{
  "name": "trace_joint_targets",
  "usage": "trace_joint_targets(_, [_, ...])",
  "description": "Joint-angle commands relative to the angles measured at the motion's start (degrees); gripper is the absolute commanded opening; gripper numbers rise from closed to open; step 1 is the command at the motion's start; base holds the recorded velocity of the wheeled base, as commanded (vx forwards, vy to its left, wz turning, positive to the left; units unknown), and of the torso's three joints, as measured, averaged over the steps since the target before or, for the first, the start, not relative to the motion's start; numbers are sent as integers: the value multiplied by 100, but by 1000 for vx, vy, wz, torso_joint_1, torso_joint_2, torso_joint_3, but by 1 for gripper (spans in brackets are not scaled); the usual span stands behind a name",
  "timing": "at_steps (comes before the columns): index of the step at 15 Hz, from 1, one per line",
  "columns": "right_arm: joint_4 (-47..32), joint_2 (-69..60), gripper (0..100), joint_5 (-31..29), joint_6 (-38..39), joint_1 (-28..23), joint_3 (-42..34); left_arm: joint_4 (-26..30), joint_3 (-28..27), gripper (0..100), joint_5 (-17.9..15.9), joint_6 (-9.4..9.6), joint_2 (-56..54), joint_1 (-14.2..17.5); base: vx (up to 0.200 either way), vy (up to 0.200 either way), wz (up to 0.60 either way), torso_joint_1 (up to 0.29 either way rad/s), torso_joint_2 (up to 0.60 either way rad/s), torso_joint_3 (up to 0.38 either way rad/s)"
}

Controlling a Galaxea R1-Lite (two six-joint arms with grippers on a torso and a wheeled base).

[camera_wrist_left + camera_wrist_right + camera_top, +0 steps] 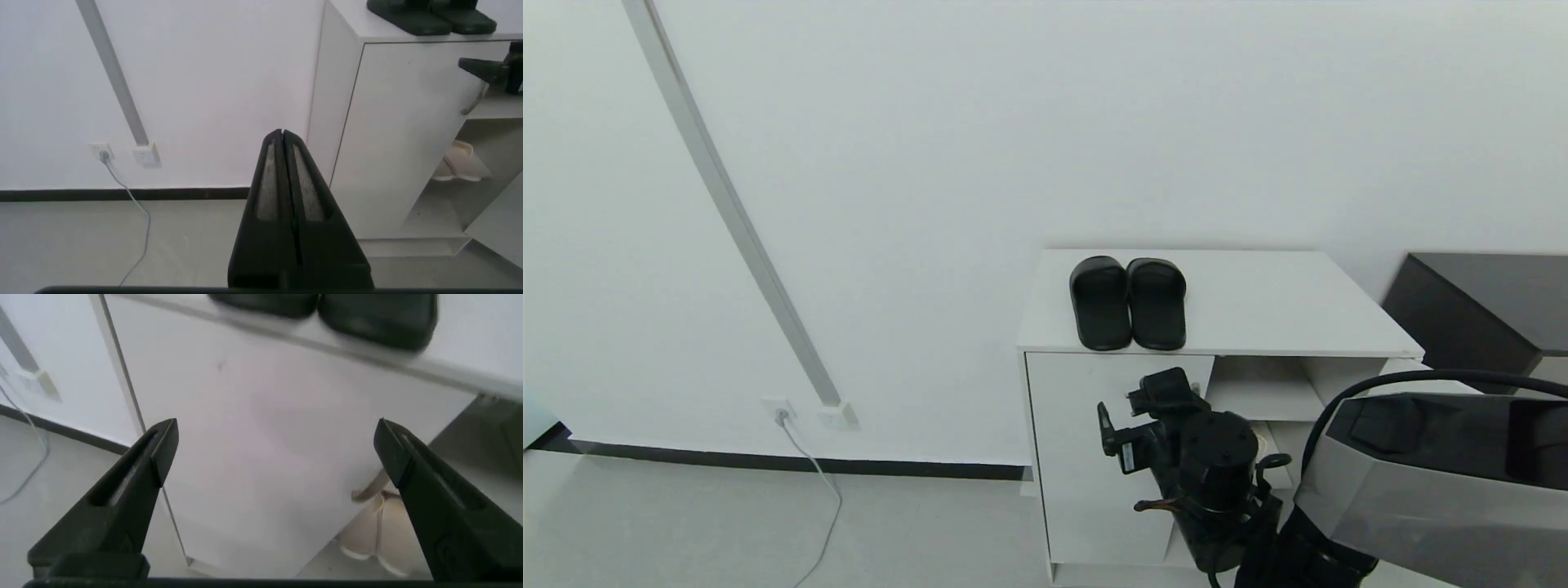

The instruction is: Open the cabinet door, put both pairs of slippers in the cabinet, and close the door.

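Note:
A pair of black slippers point(1128, 303) lies side by side on top of the white cabinet point(1258, 314), near its front edge. The cabinet's left door point(1086, 457) is closed, while the right half stands open with shelves point(1262, 392) showing. A pale beige pair of slippers point(462, 159) point(377, 531) sits on a lower shelf inside. My right gripper point(1134, 407) point(275, 433) is open, close in front of the closed left door and just below the black slippers point(359, 312). My left gripper point(282, 135) is shut with nothing in it, held left of the cabinet and facing it.
A black piece of furniture point(1478, 314) stands right of the cabinet. On the wall to the left run a slanted grey conduit point(727, 196) and a socket point(783, 411) with a cable trailing onto the grey floor point(727, 523), where there is free room.

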State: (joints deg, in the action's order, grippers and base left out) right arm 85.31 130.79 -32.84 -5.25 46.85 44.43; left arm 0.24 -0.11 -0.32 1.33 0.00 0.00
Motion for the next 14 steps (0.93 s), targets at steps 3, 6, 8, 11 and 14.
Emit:
trace_joint_targets(3, [-1315,-493,100,15,227,-88,698,2,2,0,5,-45,9,0,0,0,0,185,-401,-224])
trace_joint_targets(6, [-4286,-1267,100,-249,1352,-202,1937,2,2,0,-3,-19,9,0,0,0,0,60,-132,-70])
trace_joint_targets(8, [-4963,-1240,100,-732,1826,-202,2430,2,2,0,-3,-19,9,0,0,0,0,0,0,0])
trace_joint_targets(11, [-4971,-1161,100,-820,1853,-334,2500,2,2,0,-3,-19,0,0,0,0,0,0,0,0])
trace_joint_targets(14, [-4963,-1109,100,-812,1861,-334,2500,2,2,0,-3,-19,9,0,67,0,0,1,1,2])
